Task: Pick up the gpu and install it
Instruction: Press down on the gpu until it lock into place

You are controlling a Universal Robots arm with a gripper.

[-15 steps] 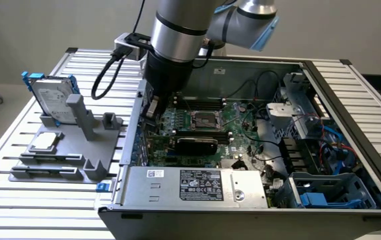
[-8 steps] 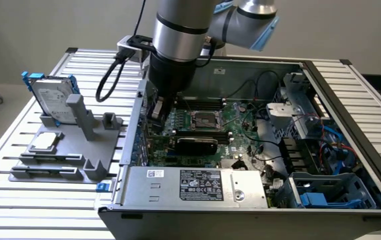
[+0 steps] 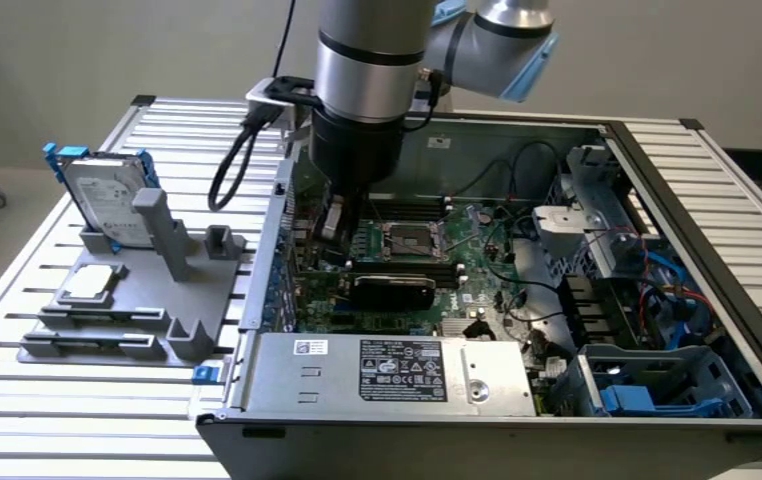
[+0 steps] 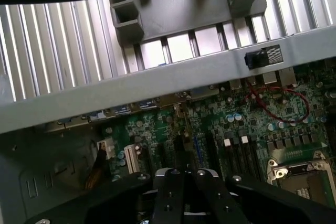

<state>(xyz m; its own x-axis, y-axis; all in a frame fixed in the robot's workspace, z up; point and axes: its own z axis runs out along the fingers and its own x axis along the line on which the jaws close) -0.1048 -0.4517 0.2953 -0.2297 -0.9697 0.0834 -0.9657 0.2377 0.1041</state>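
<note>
Gripper: fingers pressed together, nothing between them, low over the motherboard.
Gpu: on edge inside the case, just beside the gripper.
Advice: descend squarely, avoid the slots.

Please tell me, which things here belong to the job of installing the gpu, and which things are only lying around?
For the job:
- gpu, black cooler facing sideways, standing inside the computer case
- motherboard that receives it
- gripper, shut, above the motherboard

Lying around:
- hard drive in its blue frame, upright on the grey holder
- power supply box
- blue cables
</note>
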